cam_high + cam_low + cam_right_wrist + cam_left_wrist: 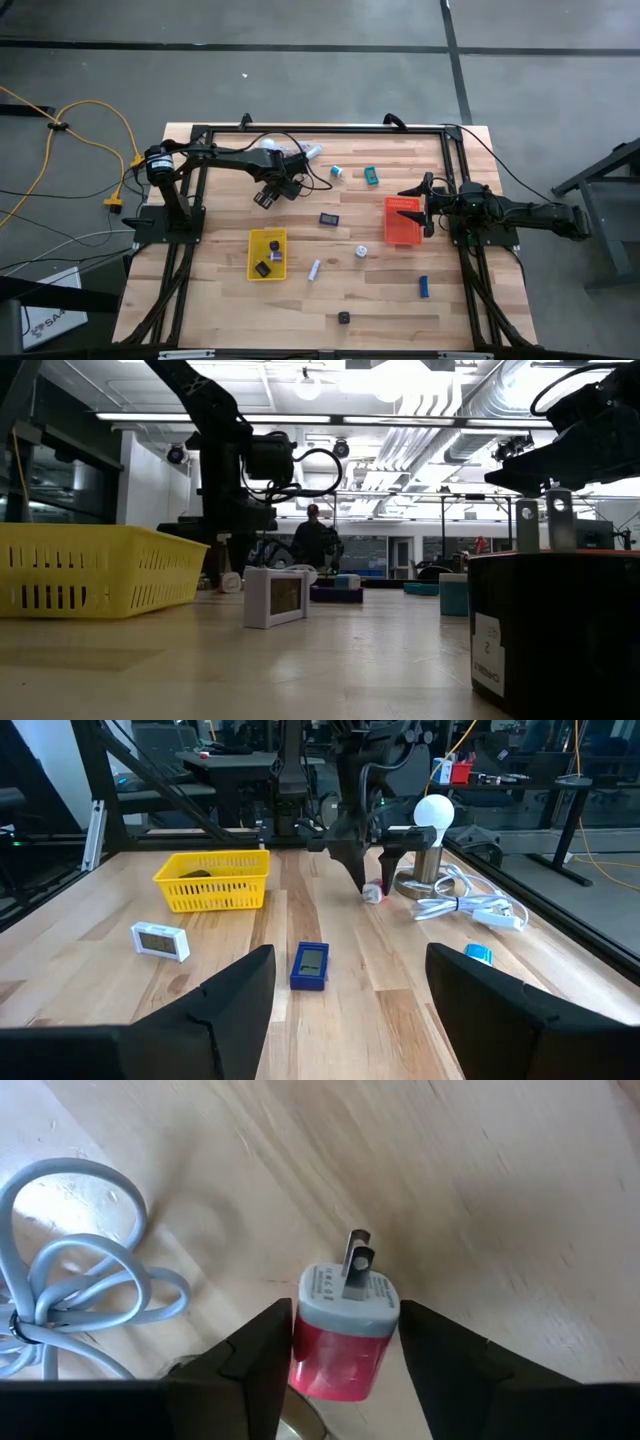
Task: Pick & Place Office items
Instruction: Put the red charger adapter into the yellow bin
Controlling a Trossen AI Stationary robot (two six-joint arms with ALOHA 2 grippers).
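Plug adapter [343,1330], red with a white prong end, sits between the left gripper [343,1365] fingers at the table's far side beside the grey cord [70,1295]; they look closed on it. Pickup seems underway; next comes carrying it to the yellow tray [252,240]. Right gripper [345,1010] waits partly open, empty, over the orange tray [390,206].

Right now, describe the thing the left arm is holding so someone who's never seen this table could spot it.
Start at the yellow tray on the table's left half, then look toward the far edge to the left gripper. Between its fingers is a small red plug adapter with a white cap and two metal prongs. It is the only red item, next to the coiled grey cord.
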